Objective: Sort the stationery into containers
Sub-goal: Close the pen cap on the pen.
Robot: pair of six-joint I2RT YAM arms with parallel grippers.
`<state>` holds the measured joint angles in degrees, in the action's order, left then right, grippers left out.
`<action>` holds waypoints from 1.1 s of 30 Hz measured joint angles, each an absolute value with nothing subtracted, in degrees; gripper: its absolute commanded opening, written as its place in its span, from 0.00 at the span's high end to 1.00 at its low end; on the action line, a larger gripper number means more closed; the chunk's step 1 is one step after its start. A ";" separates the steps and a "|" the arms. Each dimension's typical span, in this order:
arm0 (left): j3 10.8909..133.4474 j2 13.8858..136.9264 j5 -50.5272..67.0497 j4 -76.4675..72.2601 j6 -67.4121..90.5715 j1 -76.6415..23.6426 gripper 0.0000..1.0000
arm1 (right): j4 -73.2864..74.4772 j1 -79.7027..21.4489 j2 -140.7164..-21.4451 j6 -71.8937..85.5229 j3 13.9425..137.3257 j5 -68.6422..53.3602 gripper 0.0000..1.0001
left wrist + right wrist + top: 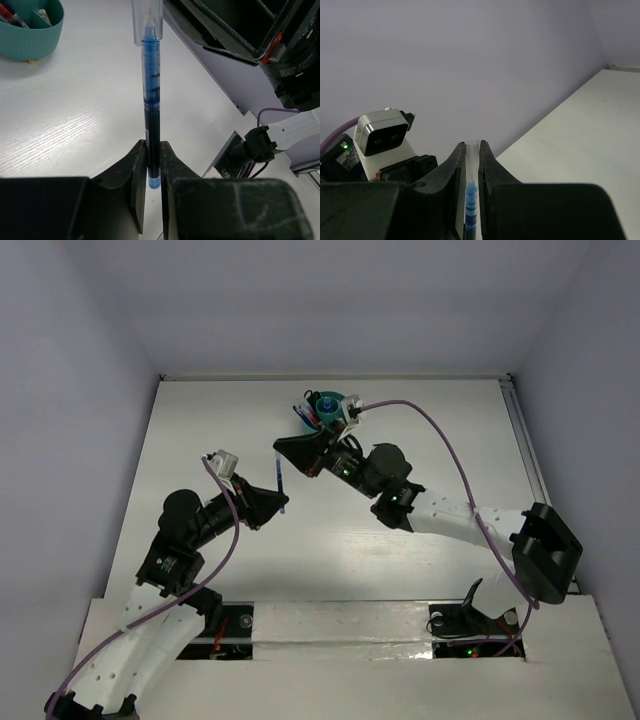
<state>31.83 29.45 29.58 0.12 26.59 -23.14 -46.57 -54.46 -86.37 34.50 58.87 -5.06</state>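
Step in hand, as I judge it, is a handover: the blue pen (151,100) is pinched at both ends.

Near: left gripper (153,150) is clamped on the pen's butt end. The pen sits square between the pads and is held clear of the table (75,115).

Farther: right gripper (472,146) looks closed tight on the clear cap end, with the cap tip poking just past its fingertips. The top view agrees, the pen bridges the two grippers.

Far: teal cup (328,400) sits by the far table edge, just beyond the right gripper and well apart from the left.

Doing it well:
- Left should let go only once right's hold is sure. Right grips the cap only, near its tip, and a cap may slip or pull off, so the hold is thin.
- Left should open cleanly and back off near-left with no twist on the pen.
- Right then has to swing the pen over the cup and drop it in a free compartment. Which one suits, cannot tell.

Around and in the way:
- The cup holds red and dark pens (308,418) leaning out of its near-left side, the main snag for a drop.
- Inside the cup are dividers (35,15) and a pale bit (44,15).
- The right arm's forearm (235,60) is just right of the pen, clear of left's retreat.
- A purple cable (450,455) loops over the right arm, apart from the cup.
- The left wrist camera (382,132) is close beside right's fingers, a bump risk.
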 measured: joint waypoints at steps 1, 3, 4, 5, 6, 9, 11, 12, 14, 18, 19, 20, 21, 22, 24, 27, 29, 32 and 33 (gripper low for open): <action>31.83 29.47 29.61 0.38 26.41 -23.14 1.00 | -46.13 -54.46 -86.08 34.57 58.59 -5.08 1.00; 31.83 29.54 29.82 1.23 25.98 -23.16 1.00 | -45.21 -54.46 -85.43 34.92 57.98 -5.21 1.00; 31.86 29.63 29.95 1.52 25.76 -23.16 1.00 | -44.93 -54.46 -85.25 35.00 57.78 -5.28 1.00; 31.86 29.71 30.06 1.72 25.58 -23.16 1.00 | -44.86 -54.43 -85.10 35.24 57.49 -5.37 1.00; 31.86 29.85 30.22 1.91 25.47 -23.16 1.00 | -44.75 -54.39 -84.99 35.46 57.25 -5.41 1.00; 31.86 30.68 30.70 2.66 25.21 -23.18 1.00 | -43.86 -54.28 -84.95 35.94 56.82 -5.41 1.00; 31.86 31.14 31.16 3.14 25.10 -23.20 1.00 | -43.33 -54.06 -84.77 36.07 56.25 -5.43 1.00; 31.86 31.42 31.18 2.98 25.06 -23.20 1.00 | -42.57 -53.98 -84.77 36.05 56.23 -5.82 1.00; 32.08 32.05 31.27 3.14 24.97 -23.18 1.00 | -41.28 -53.98 -84.79 36.25 56.18 -5.98 1.00; 32.51 32.60 31.51 3.77 24.86 -23.20 1.00 | -40.36 -53.84 -84.75 36.27 56.18 -6.02 1.00; 32.67 32.62 31.55 3.92 24.84 -23.20 1.00 | -40.18 -53.80 -84.73 36.27 56.18 -6.00 1.00; 32.80 32.62 31.55 4.12 24.77 -23.18 1.00 | -39.97 -53.71 -84.71 36.29 56.18 -6.00 1.00; 32.82 32.62 31.55 4.21 24.75 -23.20 1.00 | -39.83 -53.69 -84.68 36.36 56.18 -6.00 1.00; 32.84 32.60 31.55 4.27 24.71 -23.20 1.00 | -39.77 -53.69 -84.60 36.47 56.12 -6.00 1.00; 32.99 32.60 31.64 4.47 24.69 -23.20 1.00 | -40.03 -53.67 -83.99 36.73 55.37 -5.72 1.00; 33.47 32.60 32.12 5.06 24.67 -23.42 1.00 | -41.50 -53.63 -82.21 37.10 52.86 -4.84 1.00; 33.82 32.62 32.32 5.39 24.73 -23.62 1.00 | -42.41 -53.60 -81.03 37.19 51.46 -4.45 1.00; 34.33 32.86 32.62 5.61 24.91 -23.66 1.00 | -43.44 -53.63 -80.31 37.04 50.50 -4.43 1.00; 34.63 33.21 32.71 5.65 24.97 -23.66 1.00 | -43.59 -53.65 -80.27 36.88 50.48 -4.38 1.00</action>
<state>34.63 33.21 32.71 5.65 24.97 -23.66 -43.59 -53.65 -80.27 36.88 50.48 -4.38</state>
